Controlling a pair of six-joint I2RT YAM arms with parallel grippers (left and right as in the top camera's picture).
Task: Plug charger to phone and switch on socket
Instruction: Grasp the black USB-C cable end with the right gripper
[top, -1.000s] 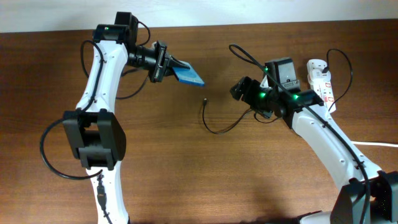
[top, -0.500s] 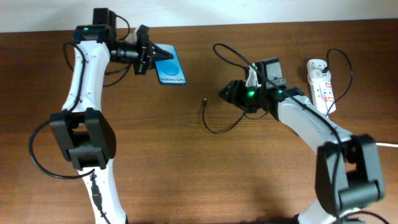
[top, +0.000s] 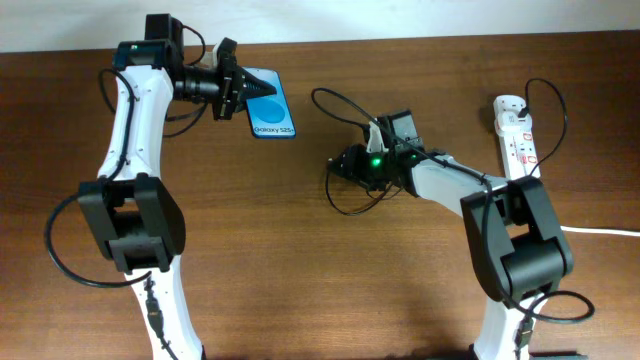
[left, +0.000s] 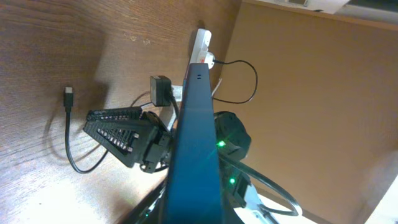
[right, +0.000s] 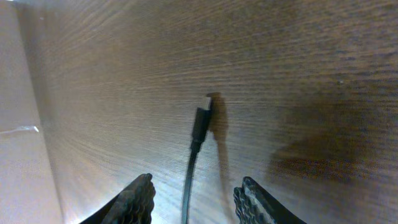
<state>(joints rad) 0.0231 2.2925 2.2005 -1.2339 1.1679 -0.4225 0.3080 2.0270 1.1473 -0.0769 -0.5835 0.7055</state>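
Note:
My left gripper (top: 238, 95) is shut on one long side of the phone (top: 272, 116) and holds it above the table at the back left, its blue screen facing up. The left wrist view shows the phone edge-on (left: 193, 143). The charger (top: 350, 208) lies looped on the table, its small plug (top: 329, 166) free at the left end. My right gripper (top: 346, 163) is open just right of the plug. In the right wrist view the cable runs between the two open fingers (right: 196, 202), and the plug (right: 202, 118) lies just ahead of them. The socket (top: 518, 140) lies at the far right.
The socket's thick white cord (top: 600, 232) leaves the table at the right edge. A thin black cable arcs from the socket's top toward the right arm. The socket also shows far off in the left wrist view (left: 200, 43).
My right gripper has moved left and down toward the table until its fingers straddle the charger cable. My left gripper has swung the phone left, screen now up, and has held still since.

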